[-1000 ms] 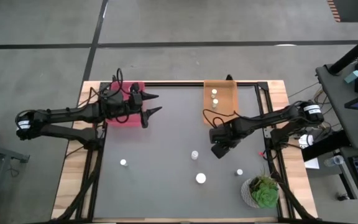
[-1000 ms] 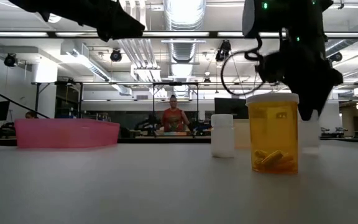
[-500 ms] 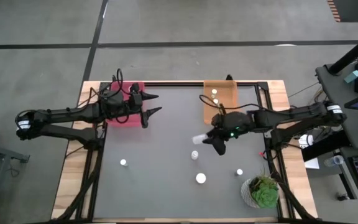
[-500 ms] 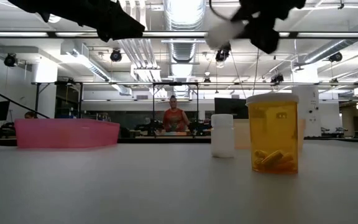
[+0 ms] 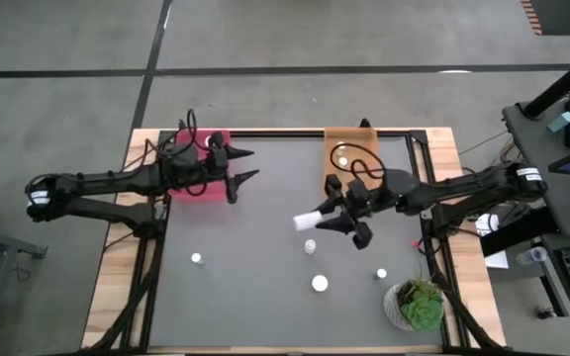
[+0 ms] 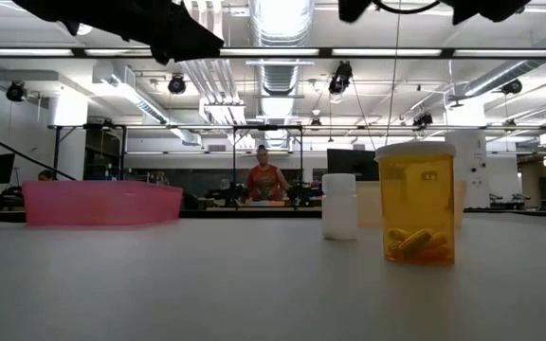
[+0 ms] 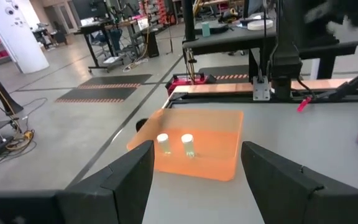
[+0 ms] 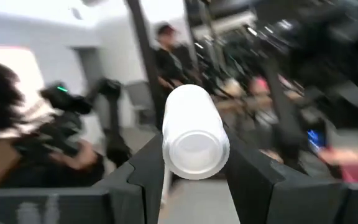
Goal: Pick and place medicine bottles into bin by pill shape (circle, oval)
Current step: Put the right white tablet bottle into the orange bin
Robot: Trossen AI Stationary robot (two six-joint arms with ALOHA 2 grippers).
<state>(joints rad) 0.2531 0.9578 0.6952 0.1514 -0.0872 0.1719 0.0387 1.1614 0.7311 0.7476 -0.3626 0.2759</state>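
Note:
My right gripper (image 5: 325,218) is shut on a white bottle (image 5: 307,220), high above the table's middle; the bottle also shows in the right wrist view (image 8: 194,134). My left gripper (image 5: 250,163) is open and empty beside the pink tray (image 5: 201,163). Several bottles stand on their bases on the table: a white one (image 5: 310,246), an orange one with a white cap (image 6: 417,202), a small one at the right (image 5: 381,273) and one at the left (image 5: 196,258). The orange tray (image 5: 352,158) holds small bottles (image 7: 162,142). My right gripper pinches the white bottle's round side wall (image 8: 169,118) between its two fingers (image 8: 145,168). The fingers are about level and come from the table's right. The bottle lies on its side along them, one end jutting past the fingertips toward the left, lifted clear of the table.
A green plant in a white pot (image 5: 419,305) stands at the near right corner. The pink tray (image 6: 102,202) is at the far left. A person in red (image 6: 265,178) stands in the room beyond the far edge.
My right gripper has risen from low over the table with the white bottle and gone a little toward the left and far edges. It has turned from pointing down to about level, so the bottle now lies on its side, clear of the table.

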